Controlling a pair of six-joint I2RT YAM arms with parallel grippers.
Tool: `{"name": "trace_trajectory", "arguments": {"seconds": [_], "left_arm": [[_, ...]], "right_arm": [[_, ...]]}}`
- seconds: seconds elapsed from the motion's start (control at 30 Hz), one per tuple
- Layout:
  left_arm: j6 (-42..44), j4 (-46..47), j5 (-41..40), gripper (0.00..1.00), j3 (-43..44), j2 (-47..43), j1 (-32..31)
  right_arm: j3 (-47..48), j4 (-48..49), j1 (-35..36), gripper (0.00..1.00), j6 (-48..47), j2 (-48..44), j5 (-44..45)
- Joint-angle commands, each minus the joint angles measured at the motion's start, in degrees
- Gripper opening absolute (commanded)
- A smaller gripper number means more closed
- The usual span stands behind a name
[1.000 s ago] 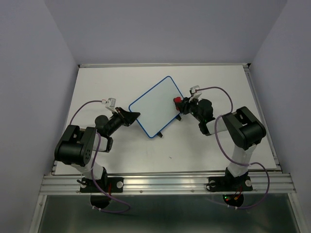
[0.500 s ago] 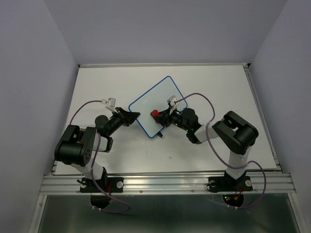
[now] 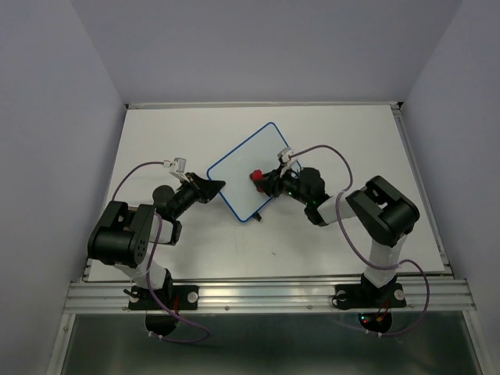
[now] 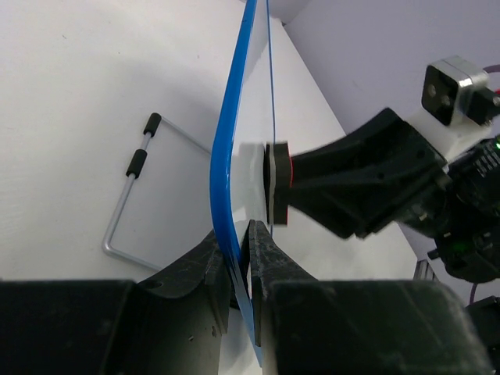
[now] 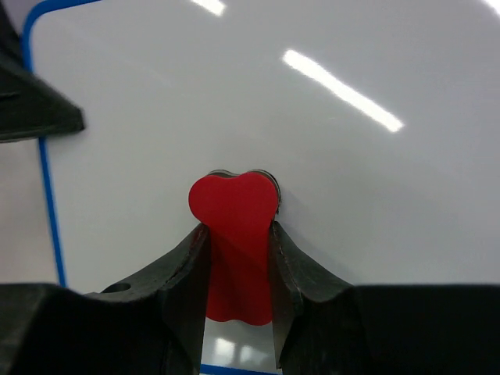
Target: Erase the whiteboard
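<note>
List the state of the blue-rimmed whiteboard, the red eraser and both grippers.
Small white whiteboard with thin blue rim: rim clamped by left gripper, no marks visible on its face.
Red heart-shaped eraser with black pad: held by right gripper, pad against the whiteboard face.
Left gripper: shut on the whiteboard rim.
Right gripper: shut on the eraser.

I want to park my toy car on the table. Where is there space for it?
Bare table lies along the far edge behind the whiteboard, and in the near strip between the two arm bases. The middle is crowded: the left arm clamps the whiteboard's near-left edge, and the right arm presses a red eraser on it.
</note>
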Motion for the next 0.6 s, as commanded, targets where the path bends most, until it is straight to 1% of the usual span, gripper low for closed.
{"name": "trace_trajectory", "arguments": {"seconds": [0.0,0.07,0.17,0.2,0.3,0.47,0.53,0.57], "left_arm": [[6.02,7.68,-0.70,0.00,0.07,1.79,-0.50],[5.93,7.59,-0.79,0.00,0.15,1.79,-0.50],[6.02,7.41,-0.79,0.00,0.07,1.61,-0.50],[6.02,7.50,-0.96,0.00,0.07,1.53,-0.50],[6.10,7.24,-1.05,0.00,0.07,1.44,-0.50],[6.11,6.19,-0.96,0.00,0.24,1.18,-0.50],[6.37,5.66,-1.23,0.00,0.50,1.17,-0.50],[6.37,6.01,-0.97,0.00,0.42,1.17,-0.50]], "right_arm": [[1.47,-4.28,-9.73,0.01,1.17,0.49,5.45],[1.91,-4.36,-14.13,0.01,1.79,0.57,5.18],[2.97,-6.30,-17.49,0.01,1.44,0.14,5.35],[2.88,-6.47,-19.50,0.01,1.53,-0.04,5.27],[1.92,-6.56,-22.67,0.01,2.32,-0.83,5.53],[-0.45,-6.56,-23.74,0.02,2.15,-5.56,6.76],[-1.16,-7.52,-23.74,0.02,2.06,-7.41,8.34],[-1.60,-8.49,-23.74,0.03,2.15,-9.25,10.61]]}}
